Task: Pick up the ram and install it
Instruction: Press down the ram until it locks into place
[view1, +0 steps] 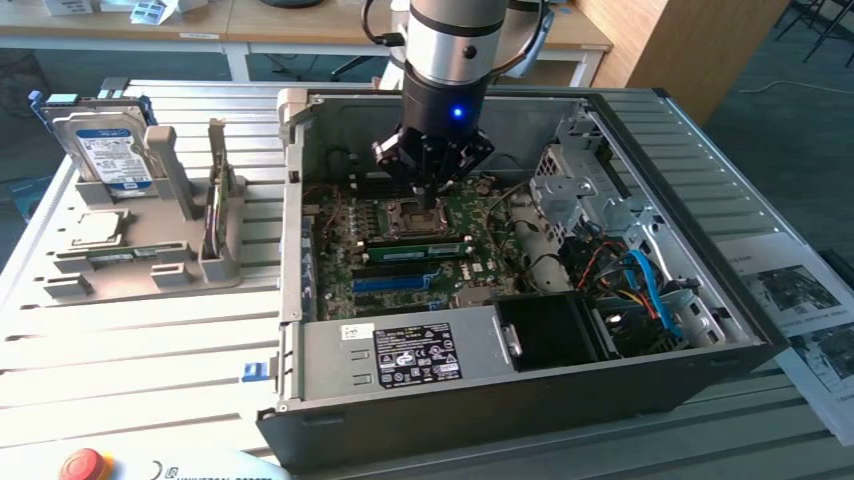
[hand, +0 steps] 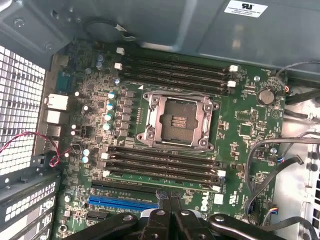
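Observation:
The ram (view1: 418, 244) is a thin green stick standing on edge in a memory slot of the motherboard (view1: 467, 215), just beside the empty processor socket (view1: 411, 216). In the wrist view the ram (hand: 150, 181) runs along the slot nearest my fingers. My gripper (view1: 430, 192) hangs inside the open computer case, above the socket and the ram. Its black fingers (hand: 161, 220) are shut together, and my gripper (hand: 169, 202) has nothing between its fingers. I cannot tell whether the fingertips touch the ram.
The case walls (view1: 296, 200) and the drive cage (view1: 587, 190) close in the board. Loose cables (view1: 641, 280) and the power supply (view1: 414, 355) lie toward the front. Outside, a grey holder (view1: 134, 260) carries a hard drive (view1: 107, 145) and a processor chip (view1: 94, 228).

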